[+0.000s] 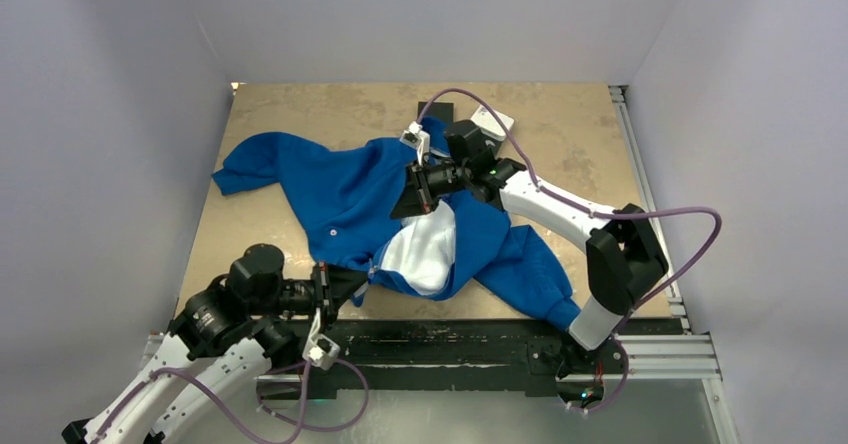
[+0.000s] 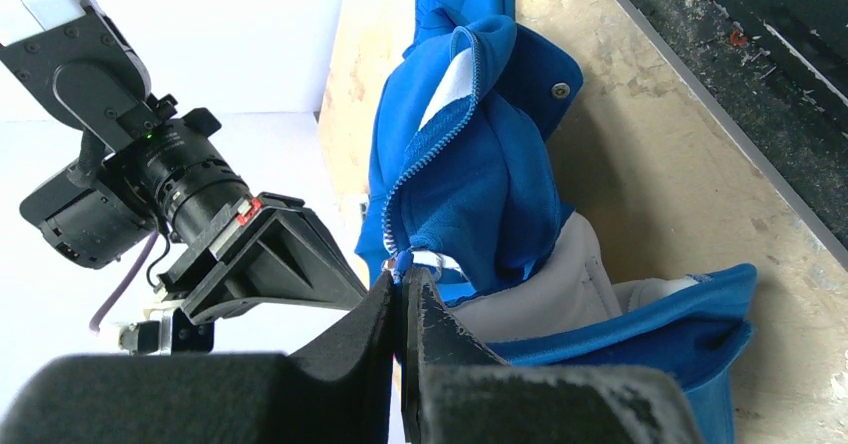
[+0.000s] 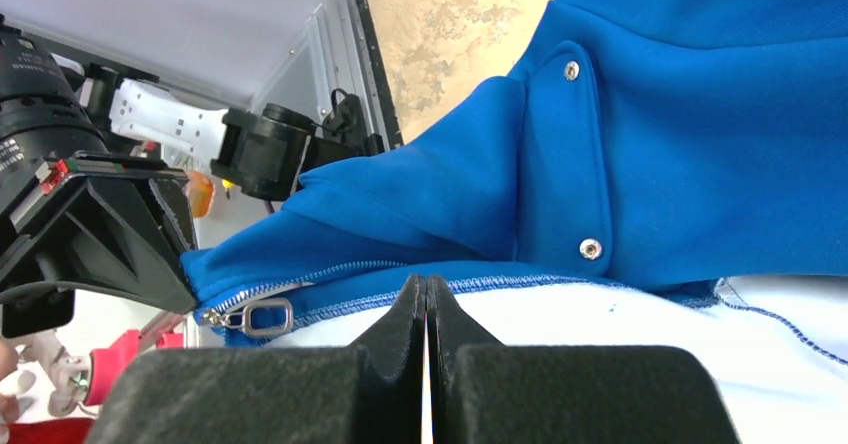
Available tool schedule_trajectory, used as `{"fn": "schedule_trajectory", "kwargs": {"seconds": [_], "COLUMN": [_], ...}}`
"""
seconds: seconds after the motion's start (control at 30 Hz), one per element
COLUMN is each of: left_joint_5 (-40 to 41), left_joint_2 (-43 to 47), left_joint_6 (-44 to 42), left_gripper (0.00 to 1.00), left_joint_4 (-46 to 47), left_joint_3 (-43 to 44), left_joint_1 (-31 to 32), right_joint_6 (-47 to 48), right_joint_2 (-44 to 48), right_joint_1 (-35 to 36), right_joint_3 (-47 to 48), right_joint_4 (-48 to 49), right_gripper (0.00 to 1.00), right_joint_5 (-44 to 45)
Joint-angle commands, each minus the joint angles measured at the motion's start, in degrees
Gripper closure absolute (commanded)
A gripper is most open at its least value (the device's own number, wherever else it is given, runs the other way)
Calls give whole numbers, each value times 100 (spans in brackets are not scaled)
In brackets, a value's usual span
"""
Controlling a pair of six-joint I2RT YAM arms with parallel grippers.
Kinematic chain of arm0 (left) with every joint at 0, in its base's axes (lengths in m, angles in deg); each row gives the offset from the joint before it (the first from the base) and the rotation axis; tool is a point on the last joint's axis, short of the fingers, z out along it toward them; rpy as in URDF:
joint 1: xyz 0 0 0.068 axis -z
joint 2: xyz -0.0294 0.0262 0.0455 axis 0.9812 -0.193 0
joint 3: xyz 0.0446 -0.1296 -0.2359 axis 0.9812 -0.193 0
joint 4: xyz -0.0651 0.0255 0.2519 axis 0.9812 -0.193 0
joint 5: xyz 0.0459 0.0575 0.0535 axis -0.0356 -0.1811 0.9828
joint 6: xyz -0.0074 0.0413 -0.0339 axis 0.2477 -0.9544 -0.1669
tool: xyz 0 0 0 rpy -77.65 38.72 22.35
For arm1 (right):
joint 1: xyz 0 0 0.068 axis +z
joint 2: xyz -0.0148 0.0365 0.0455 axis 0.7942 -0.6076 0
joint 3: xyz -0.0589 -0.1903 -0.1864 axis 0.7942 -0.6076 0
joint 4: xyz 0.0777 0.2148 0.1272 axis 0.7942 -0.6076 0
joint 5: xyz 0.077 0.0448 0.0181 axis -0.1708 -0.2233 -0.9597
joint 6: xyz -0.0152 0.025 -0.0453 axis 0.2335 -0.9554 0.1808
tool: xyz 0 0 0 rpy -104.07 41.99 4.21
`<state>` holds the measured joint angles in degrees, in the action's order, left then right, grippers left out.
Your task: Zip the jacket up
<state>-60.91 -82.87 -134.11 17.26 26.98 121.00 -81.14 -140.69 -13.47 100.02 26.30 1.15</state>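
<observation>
The blue jacket (image 1: pixel 340 189) lies spread on the table, its front open so the white lining (image 1: pixel 425 249) shows. My left gripper (image 1: pixel 352 282) is at the near hem. In the left wrist view it (image 2: pixel 403 276) is shut on the bottom end of the zipper (image 2: pixel 430 154), a bit of blue fabric between the tips. My right gripper (image 1: pixel 418 202) is over the upper front edge. In the right wrist view it (image 3: pixel 427 282) is shut, tips against the stitched blue edge over the lining. The silver zipper pull (image 3: pixel 252 316) hangs left of it.
A dark flat object (image 1: pixel 435 112) and a white one (image 1: pixel 492 121) lie at the back of the table behind the right arm. A metal rail (image 1: pixel 650 164) runs along the right side. A black strip (image 1: pixel 450 339) marks the near edge.
</observation>
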Motion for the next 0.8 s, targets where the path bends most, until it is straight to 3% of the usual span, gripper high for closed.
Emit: {"fn": "schedule_trajectory", "kwargs": {"seconds": [0.0,0.03,0.1,0.27,0.33,0.43,0.6,0.77], "left_joint_5": [-238,-138,117,1289,1625,1381,1049,945], "left_joint_2": [35,50,103,-52,-83,236,421,427], "left_joint_6": [64,158,588,2128,2001,1737,1446,1411], "left_gripper": [100,100,100,100,100,100,100,100], "left_joint_4": [111,191,539,1723,1518,880,87,-124], "left_joint_3": [132,95,-12,-146,4,160,306,351], "left_joint_1": [8,13,7,13,12,10,12,13], "right_joint_6": [280,319,489,869,563,167,581,525], "right_joint_2": [53,164,465,1116,1464,1623,824,415], "right_joint_1": [82,87,76,-9,-275,-744,-787,-840], "right_joint_3": [258,167,-75,-618,-1134,-1616,-1246,-1336], "right_joint_4": [-27,-73,-194,-581,-310,89,-141,12], "right_gripper": [100,100,67,5,1,1,1,1], "right_joint_5": [116,81,505,1588,1897,2376,3589,4117]}}
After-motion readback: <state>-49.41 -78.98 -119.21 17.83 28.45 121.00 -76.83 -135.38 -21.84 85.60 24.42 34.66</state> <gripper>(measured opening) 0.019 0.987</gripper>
